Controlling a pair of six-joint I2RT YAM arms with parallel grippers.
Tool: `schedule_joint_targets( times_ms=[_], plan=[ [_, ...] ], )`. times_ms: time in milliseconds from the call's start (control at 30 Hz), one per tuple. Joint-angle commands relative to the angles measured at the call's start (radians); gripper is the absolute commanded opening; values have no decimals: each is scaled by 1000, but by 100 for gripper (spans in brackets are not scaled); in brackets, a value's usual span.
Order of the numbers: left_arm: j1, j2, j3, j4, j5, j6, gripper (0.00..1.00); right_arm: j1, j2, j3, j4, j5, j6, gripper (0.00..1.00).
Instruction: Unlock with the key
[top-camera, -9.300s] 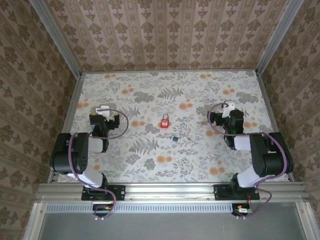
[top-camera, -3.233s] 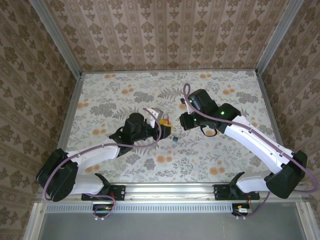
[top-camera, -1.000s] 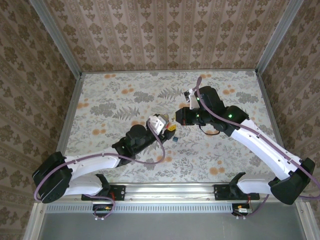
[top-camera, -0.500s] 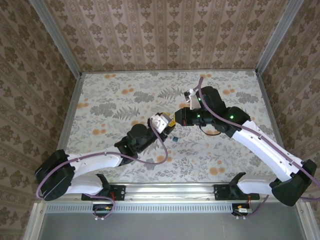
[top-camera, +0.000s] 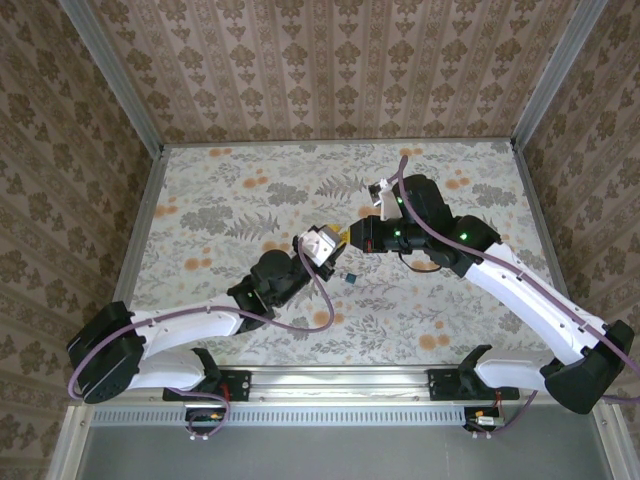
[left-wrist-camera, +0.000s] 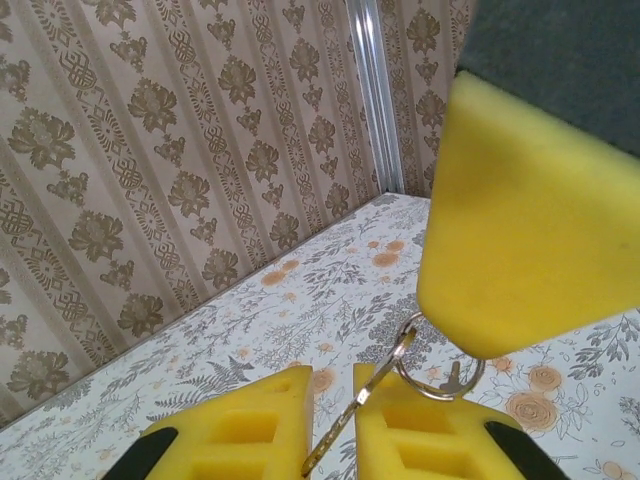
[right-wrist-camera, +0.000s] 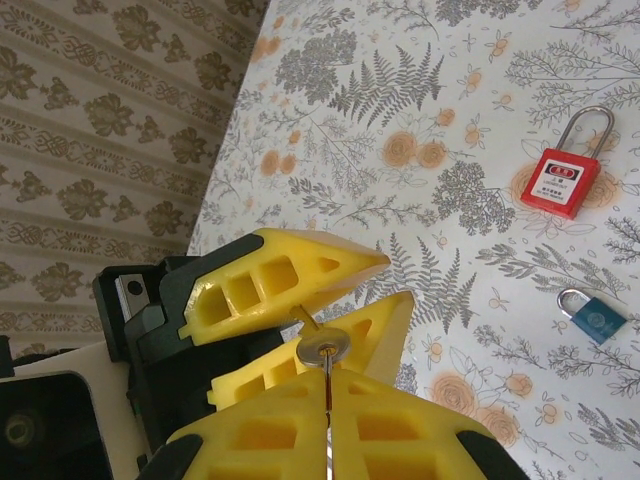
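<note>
Floral table (top-camera: 220, 190) and patterned walls frame the work. Up off the table, near the red padlock (right-wrist-camera: 560, 180), both hands meet on the key (right-wrist-camera: 322, 350) — small, metal, on a ring. The left hand (left-wrist-camera: 331, 400) is narrow with the blade in its gap; the right hand (right-wrist-camera: 328, 395) pinches almost closed on the metal. A handover, I judge: next, one hand must release cleanly. A blue padlock (right-wrist-camera: 597, 318) lies beside the red padlock — bulky yellow fingers (right-wrist-camera: 280, 285) crowd the key.

I get soft, even light and faint shadows; just above my left gripper (left-wrist-camera: 330, 400) the big yellow pad (left-wrist-camera: 530, 220) is blurred.
</note>
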Motion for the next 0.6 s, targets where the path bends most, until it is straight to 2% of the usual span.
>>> schedule_joint_targets(
  times_ms=[0, 33, 67, 233, 433, 567],
  plan=[
    [-12, -24, 7, 2, -9, 33, 25, 3, -22, -2, 11, -6, 7, 10],
    [-15, -23, 10, -9, -9, 35, 32, 2, -26, 1, 10, 1, 6, 10],
    [-15, -20, 9, -17, -10, 37, 35, 1, -28, 5, 8, 7, 5, 10],
    [-23, 0, -2, -24, -38, 53, 40, 1, -31, 29, 1, 9, 0, 9],
    [-24, 0, -8, -14, -42, 60, 38, 1, -32, 24, 2, -1, 6, 9],
    [-30, 0, -3, -15, -35, 61, 30, 1, -35, 25, 1, 1, 8, 9]
  ],
)
